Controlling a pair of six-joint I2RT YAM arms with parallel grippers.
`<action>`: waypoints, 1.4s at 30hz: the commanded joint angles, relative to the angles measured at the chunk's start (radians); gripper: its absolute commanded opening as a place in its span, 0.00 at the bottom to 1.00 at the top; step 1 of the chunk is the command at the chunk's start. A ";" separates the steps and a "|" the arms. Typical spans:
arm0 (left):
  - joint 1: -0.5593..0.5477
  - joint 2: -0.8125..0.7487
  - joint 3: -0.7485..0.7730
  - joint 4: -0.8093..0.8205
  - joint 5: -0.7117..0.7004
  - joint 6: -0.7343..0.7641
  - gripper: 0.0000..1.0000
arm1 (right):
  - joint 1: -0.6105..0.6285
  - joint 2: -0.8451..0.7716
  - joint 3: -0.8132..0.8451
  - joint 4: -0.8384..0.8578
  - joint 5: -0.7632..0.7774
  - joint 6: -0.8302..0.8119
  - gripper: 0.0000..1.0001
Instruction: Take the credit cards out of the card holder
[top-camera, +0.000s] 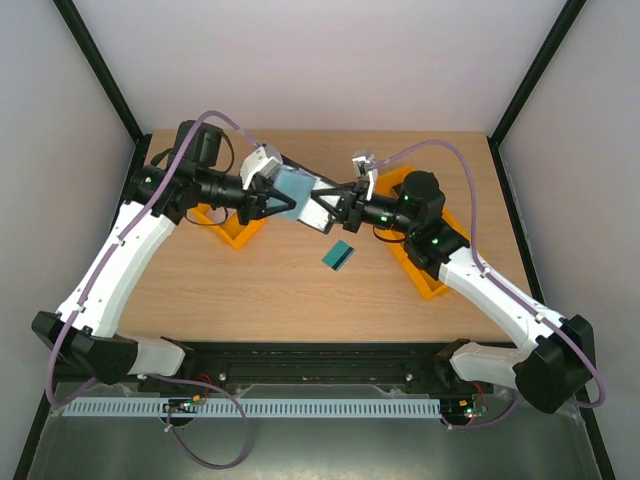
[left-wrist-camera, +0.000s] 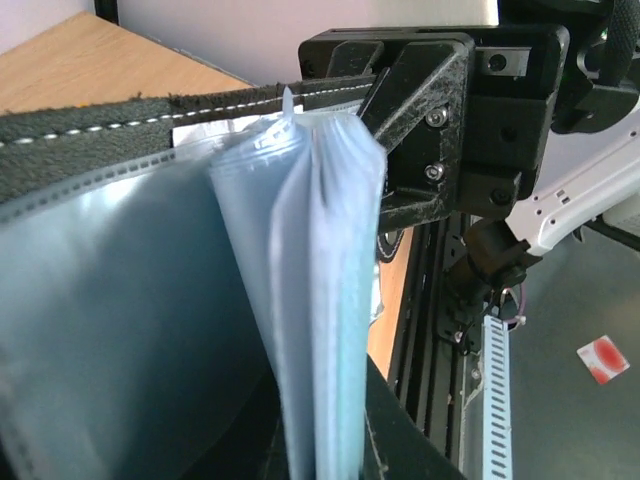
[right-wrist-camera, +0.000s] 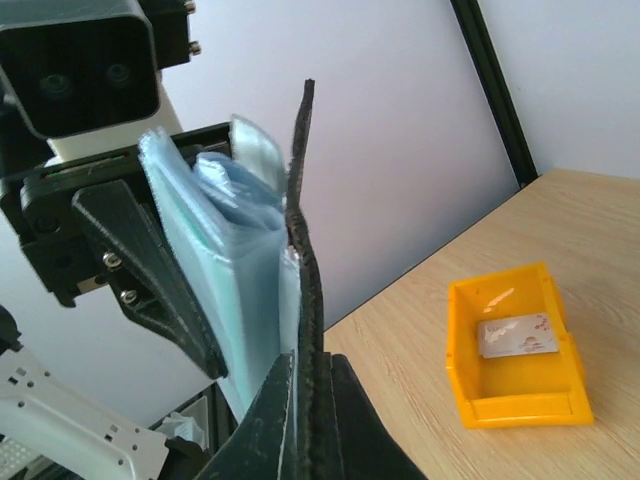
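Top external view: card holder (top-camera: 296, 186) aloft between both arms.
Both the left claw (top-camera: 287, 203) and right claw (top-camera: 327, 206) clamp it, its sleeves (right-wrist-camera: 235, 270) just right of the left claw; one credit card (top-camera: 337, 257) lies nearer on the desk (top-camera: 250, 290).

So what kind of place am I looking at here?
Probably a robotics lab test cell: left arm and right arm bolted to a wooden table, white walls in a black frame, orange parts bin.
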 joint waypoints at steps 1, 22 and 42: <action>0.010 -0.001 0.053 -0.046 0.065 0.041 0.14 | -0.001 -0.030 0.023 -0.006 -0.029 -0.076 0.02; 0.115 -0.005 0.000 -0.183 0.041 0.231 0.99 | -0.013 0.001 0.167 -0.237 -0.373 -0.317 0.02; 0.139 0.007 -0.033 -0.200 0.064 0.347 0.99 | -0.017 0.082 0.235 -0.335 -0.491 -0.370 0.02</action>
